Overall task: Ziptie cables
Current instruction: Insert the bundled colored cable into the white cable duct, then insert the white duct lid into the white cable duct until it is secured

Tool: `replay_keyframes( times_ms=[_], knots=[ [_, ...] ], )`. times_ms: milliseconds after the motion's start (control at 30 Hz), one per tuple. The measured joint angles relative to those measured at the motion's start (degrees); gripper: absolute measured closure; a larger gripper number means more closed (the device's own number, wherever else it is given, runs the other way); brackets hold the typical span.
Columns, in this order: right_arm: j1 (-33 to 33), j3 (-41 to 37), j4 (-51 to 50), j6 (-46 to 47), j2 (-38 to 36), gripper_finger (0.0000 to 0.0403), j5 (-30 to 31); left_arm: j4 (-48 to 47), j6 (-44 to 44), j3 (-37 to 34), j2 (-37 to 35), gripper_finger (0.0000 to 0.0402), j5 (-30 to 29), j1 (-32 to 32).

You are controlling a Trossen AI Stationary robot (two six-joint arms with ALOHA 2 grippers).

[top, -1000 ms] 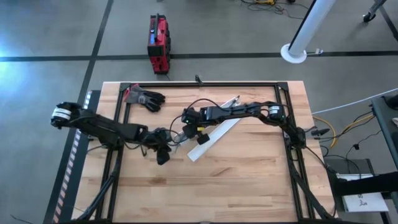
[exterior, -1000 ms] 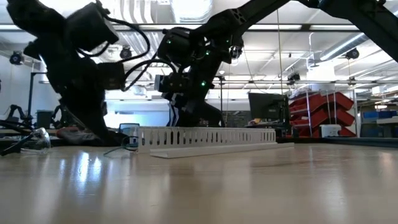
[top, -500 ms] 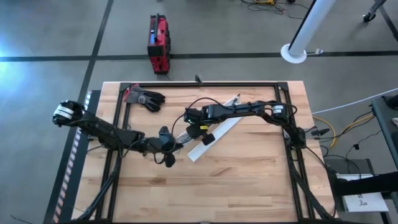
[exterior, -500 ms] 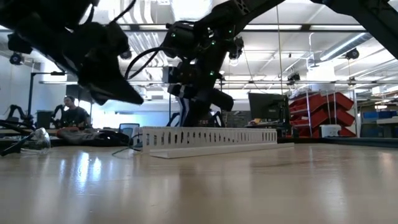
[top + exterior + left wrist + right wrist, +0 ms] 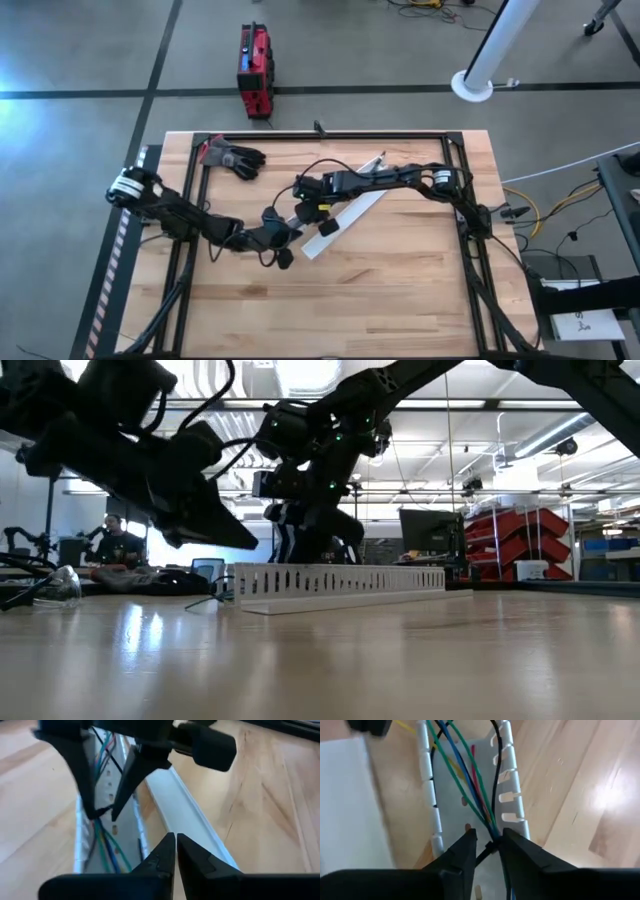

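Cables [image 5: 470,780], green, blue, red, yellow and dark, run lengthwise inside the white slotted channel [image 5: 512,795] near the middle of the tabletop [image 5: 400,290]. In the right wrist view the right claw [image 5: 487,845] is clenched on a dark strand where the bunch narrows, the fingers [image 5: 462,852] on either side of it and the wires fanning out beyond toward 12 o'clock. From above, that claw [image 5: 305,207] sits over the channel's [image 5: 345,218] lower end, just beside the flat white lid [image 5: 360,165].

The left claw [image 5: 176,851] is pressed shut with nothing between its tips; in its own view it points at the flat white lid, with the cables [image 5: 102,840] at about 10 o'clock from it and the right claw's fingers [image 5: 80,775] pinching them farther off. Seen from overhead, the left claw [image 5: 285,240] lies at 7 o'clock from the right one, close by.

Farther back, a dark glove [image 5: 233,157] rests at the tabletop's 11 o'clock corner. A person [image 5: 117,545] sits in the room behind.
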Motion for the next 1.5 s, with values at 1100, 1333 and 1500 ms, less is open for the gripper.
replay_keyframes(
  times_ms=[1100,1333,1500],
  knots=[
    [0.37,-0.38,-33.48,10.46,-19.86,0.0310,1.11,-37.53,-12.22,-0.65,-18.08,0.0400,-9.54,-0.25],
    [0.55,-11.46,-33.89,18.78,-25.02,0.0339,-2.97,-16.50,-10.21,-2.05,-15.65,0.0396,-4.86,-1.01],
    [0.55,-19.70,-31.84,24.03,-26.69,0.0365,-2.15,-11.39,-8.58,-0.77,-12.43,0.0399,-3.95,-1.01]
  ],
)
